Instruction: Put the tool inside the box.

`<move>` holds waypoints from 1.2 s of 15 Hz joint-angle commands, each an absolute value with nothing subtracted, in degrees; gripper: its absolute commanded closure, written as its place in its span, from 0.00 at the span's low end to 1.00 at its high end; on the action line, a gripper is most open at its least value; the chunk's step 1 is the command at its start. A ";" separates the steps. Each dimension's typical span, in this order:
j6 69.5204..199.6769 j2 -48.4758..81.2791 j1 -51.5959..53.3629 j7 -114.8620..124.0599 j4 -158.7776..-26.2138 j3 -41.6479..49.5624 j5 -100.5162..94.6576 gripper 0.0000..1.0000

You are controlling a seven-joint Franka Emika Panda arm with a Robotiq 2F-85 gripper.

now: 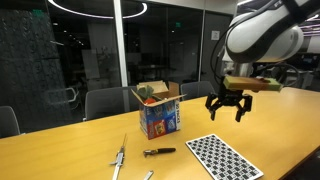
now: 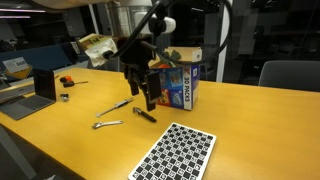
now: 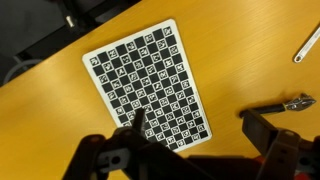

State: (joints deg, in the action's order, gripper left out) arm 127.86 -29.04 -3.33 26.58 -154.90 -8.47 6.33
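End effector (image 1: 228, 106) is hanging above the desk (image 1: 60, 150) with its fingers spread apart, gripping nothing; only one arm, so no choice of which is nearer.

The tool (image 1: 159, 152) is lying flat on the desk, untouched and outside the box; in an exterior view it is sitting left of the end effector, lower and nearer the camera, between the box (image 1: 158, 110) behind it and the desk's near edge. Its long axis is running roughly left-right there; in an exterior view (image 2: 146, 115) it is lying on a slant just below the end effector (image 2: 147, 100), near the box front (image 2: 178, 88). In the wrist view the tool (image 3: 283, 104) is showing at the right, close to the right finger, roughly across the frame; the end effector (image 3: 195, 162) is sitting over the checkered board (image 3: 150, 85), not over the tool. Judging from this, the next move is needing a shift sideways toward the tool, a descent, and fingers closing across its slim axis.

The box is standing upright with brown flaps open, well apart from the end effector; something reddish is showing at its top, contents cannot tell.

A longer silvery tool (image 1: 119, 158) and a small pale piece (image 1: 148, 175) are lying left of the tool, apart from it; risk of grabbing the wrong one is looking low.
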 commanded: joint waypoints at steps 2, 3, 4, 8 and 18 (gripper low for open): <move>126.99 -11.78 -1.21 38.10 -143.52 -10.84 12.95 0.00; 126.54 -8.41 -0.59 40.69 -140.99 -10.97 13.91 0.00; 126.12 -4.87 0.02 42.92 -138.39 -10.80 14.74 0.00; 124.17 9.20 2.52 52.16 -126.24 -9.25 16.82 0.00; 118.77 37.86 8.42 75.25 -96.60 -3.51 19.99 0.00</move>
